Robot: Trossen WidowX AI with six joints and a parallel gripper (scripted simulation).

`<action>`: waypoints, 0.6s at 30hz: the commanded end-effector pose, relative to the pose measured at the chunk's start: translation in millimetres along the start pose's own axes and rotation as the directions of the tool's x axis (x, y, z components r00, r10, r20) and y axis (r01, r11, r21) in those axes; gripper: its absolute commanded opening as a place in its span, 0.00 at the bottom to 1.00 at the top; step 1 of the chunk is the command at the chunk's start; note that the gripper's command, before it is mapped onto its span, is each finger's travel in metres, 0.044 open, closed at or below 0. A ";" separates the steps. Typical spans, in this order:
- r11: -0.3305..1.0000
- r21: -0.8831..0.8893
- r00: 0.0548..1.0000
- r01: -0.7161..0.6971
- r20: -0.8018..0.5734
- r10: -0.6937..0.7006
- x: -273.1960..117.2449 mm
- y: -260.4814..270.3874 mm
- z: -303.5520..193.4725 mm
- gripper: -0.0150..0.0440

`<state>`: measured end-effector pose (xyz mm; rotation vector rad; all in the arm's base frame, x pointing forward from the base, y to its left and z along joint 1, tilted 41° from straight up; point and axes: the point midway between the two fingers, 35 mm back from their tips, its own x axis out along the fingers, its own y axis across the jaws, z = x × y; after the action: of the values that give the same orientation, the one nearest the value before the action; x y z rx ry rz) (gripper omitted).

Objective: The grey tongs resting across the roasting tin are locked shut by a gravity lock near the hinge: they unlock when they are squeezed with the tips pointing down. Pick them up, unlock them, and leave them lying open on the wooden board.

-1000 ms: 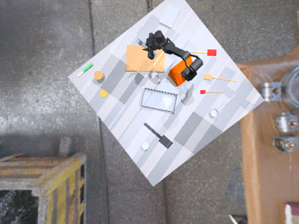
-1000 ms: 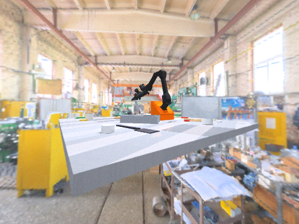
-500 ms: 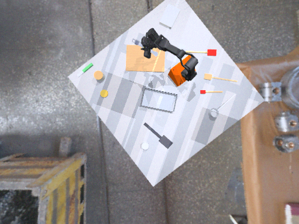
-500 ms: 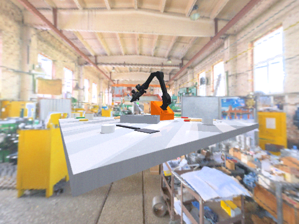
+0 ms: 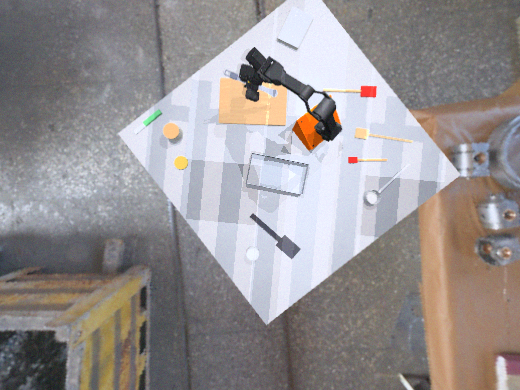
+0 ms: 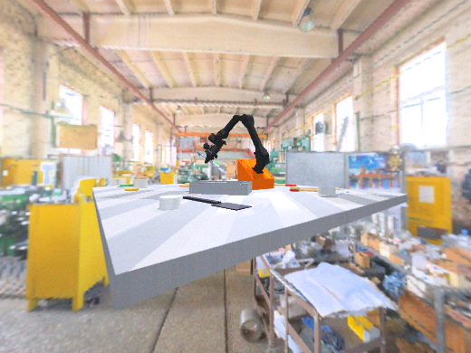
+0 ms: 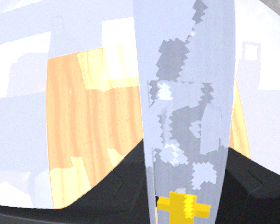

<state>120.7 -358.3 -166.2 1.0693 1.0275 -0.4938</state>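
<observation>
My gripper [image 5: 251, 82] [image 6: 208, 154] [image 7: 174, 142] is shut on the grey tongs [image 5: 267, 91] [image 6: 217, 166] [image 7: 187, 65] and holds them in the air. In the exterior view the tongs slope, upper end at the left and lower end at the right. From above they cross the upper part of the wooden board [image 5: 250, 116] [image 7: 95, 120]. In the wrist view they run upward between the black fingers, above a yellow piece. Whether they are locked or unlocked cannot be told. The roasting tin [image 5: 274, 191] [image 6: 219, 188] has nothing resting across it.
The orange base [image 5: 307, 129] [image 6: 255, 180] stands right of the board. A pale block [image 5: 295, 28] lies beyond it. A dark spatula [image 5: 288, 247] [image 6: 231, 206] and a white round thing [image 5: 252, 253] [image 6: 169, 202] are in front of the tin. An orange-topped cup [image 5: 171, 130] stands left of the board.
</observation>
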 end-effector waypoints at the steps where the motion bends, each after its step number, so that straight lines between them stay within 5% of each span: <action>1: 1.000 -0.012 0.999 0.009 -0.048 -0.009 1.2 -0.6 3.8 0.00; 18: 0.999 -0.032 0.957 0.009 -0.289 -0.018 6.0 6.9 -3.0 0.00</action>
<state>126.6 -349.6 -170.2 1.1333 1.2587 -0.3588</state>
